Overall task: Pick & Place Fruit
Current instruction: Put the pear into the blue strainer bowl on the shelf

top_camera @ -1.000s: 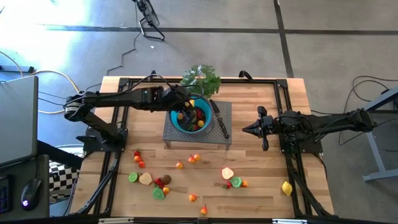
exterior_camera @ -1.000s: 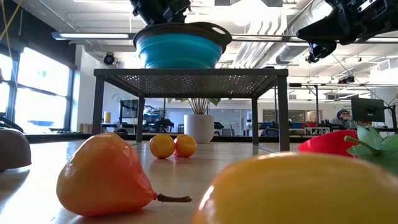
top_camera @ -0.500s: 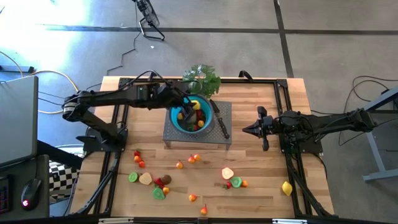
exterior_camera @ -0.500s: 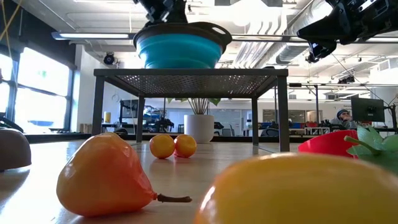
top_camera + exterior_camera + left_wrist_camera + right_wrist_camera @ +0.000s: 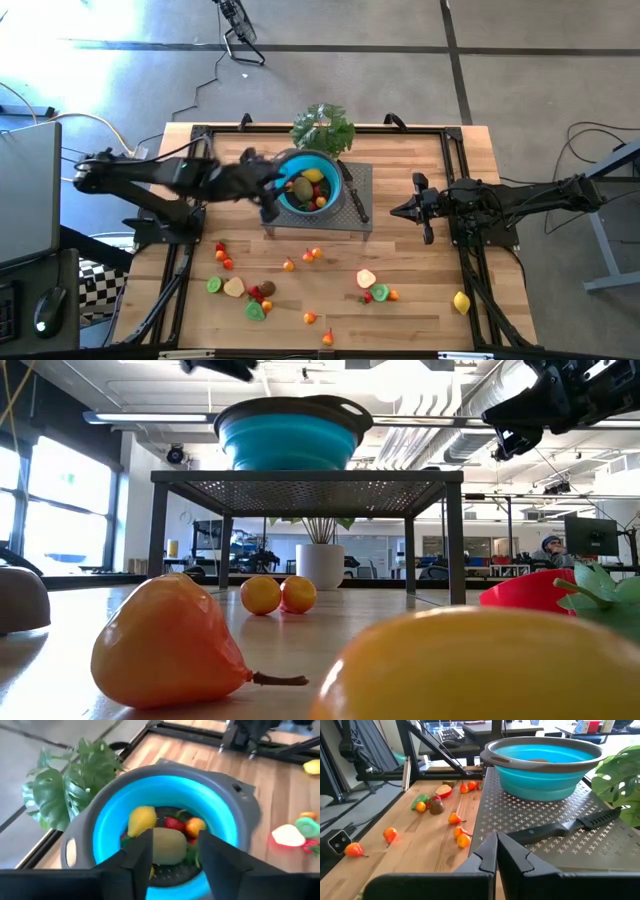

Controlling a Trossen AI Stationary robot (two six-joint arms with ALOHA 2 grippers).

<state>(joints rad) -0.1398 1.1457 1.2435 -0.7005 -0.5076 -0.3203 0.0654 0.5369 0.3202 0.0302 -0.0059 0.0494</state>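
Has pulled back leftward out of the blue bowl since a second ago: that for the left end effector, now just off the bowl's left rim. Fingers apart, nothing between them.

Nearest, along the front of the surface: loose fruit, well apart from both arms. At near right, a yellow lemon. Toward near left, green slices, a cream slice and a brown piece close together. Near the middle, a red-edged cream slice and small orange pieces. In the low view, an orange pear-shaped fruit up close, with two small orange rounds farther back.

Farther back, at centre: a grey mesh stand carrying the bowl, with a black-handled knife lying just right of it. Inside the bowl: a yellow piece, a brownish-green one, red and orange ones beside them.

To the right of the stand, hanging above the surface: right end effector, fingers pressed together, holding nothing.

Farthest, just behind the bowl: a leafy green bunch.
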